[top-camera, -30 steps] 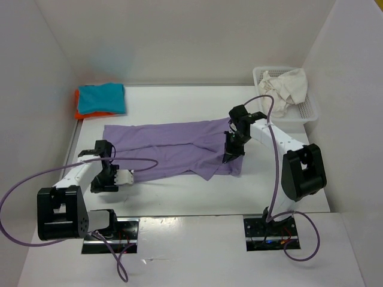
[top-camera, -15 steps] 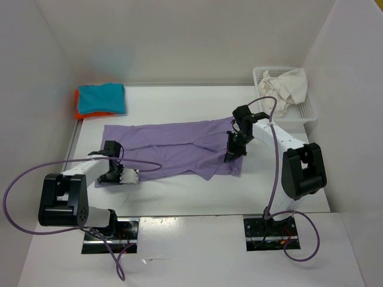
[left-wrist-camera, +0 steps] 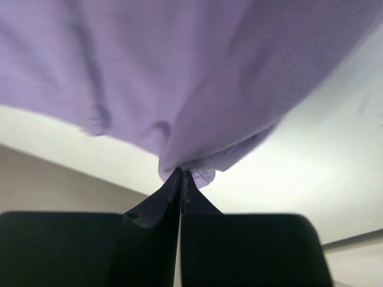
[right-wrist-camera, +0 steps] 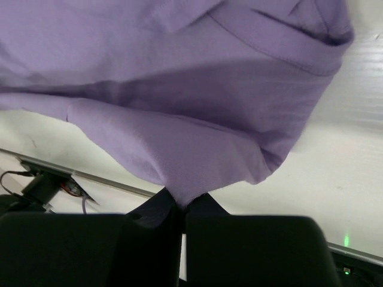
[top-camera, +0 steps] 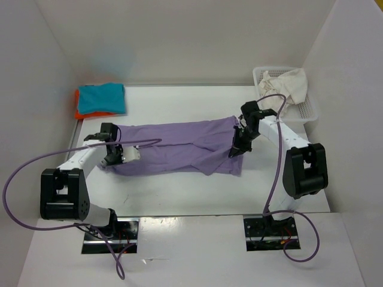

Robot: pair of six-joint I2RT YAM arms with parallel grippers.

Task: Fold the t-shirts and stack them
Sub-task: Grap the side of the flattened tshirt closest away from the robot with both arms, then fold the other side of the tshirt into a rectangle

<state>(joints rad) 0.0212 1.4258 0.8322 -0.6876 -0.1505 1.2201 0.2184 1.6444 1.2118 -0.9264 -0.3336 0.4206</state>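
Pinching the purple t-shirt [top-camera: 179,143] at its 9 and 3 o'clock ends on the worktop [top-camera: 179,194], the left fingers [left-wrist-camera: 170,190] and right fingers [right-wrist-camera: 169,208] look busy folding it, and next they should lay both ends down flat together.

Both arms, left [top-camera: 78,160] and right [top-camera: 286,134], have white links and black joints. A purple cable [top-camera: 279,161] trails from each. Black base blocks [top-camera: 60,197] sit at 12 o'clock of metal plates [top-camera: 128,229]. The fingers [left-wrist-camera: 149,230] are black.
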